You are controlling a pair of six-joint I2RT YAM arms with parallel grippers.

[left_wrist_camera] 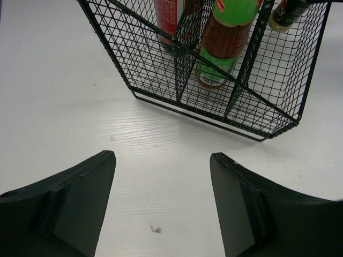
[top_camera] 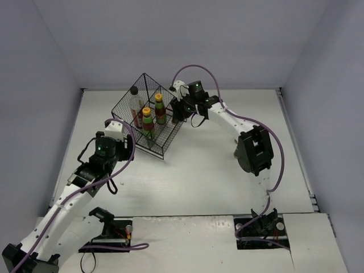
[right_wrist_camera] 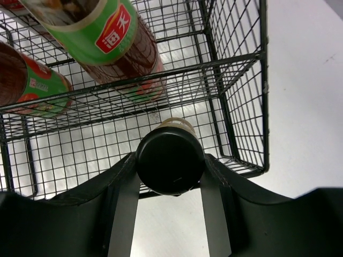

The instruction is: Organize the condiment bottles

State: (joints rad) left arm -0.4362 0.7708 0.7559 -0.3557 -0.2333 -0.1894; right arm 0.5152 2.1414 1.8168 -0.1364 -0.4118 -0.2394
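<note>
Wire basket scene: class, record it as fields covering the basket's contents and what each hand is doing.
basket: black wire, with dividers, on the white table
inside: tall black-capped bottle; two yellow-capped bottles
left hand: open, empty, facing the basket
right hand: shut on a black-capped jar at the basket

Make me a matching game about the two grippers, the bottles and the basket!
1. left gripper
2. right gripper
3. yellow-capped bottles
4. wire basket

A. shut on a black-capped jar
B. made of black mesh
C. open, holding nothing
D. standing inside the wire basket

Pairs: 1-C, 2-A, 3-D, 4-B
</note>
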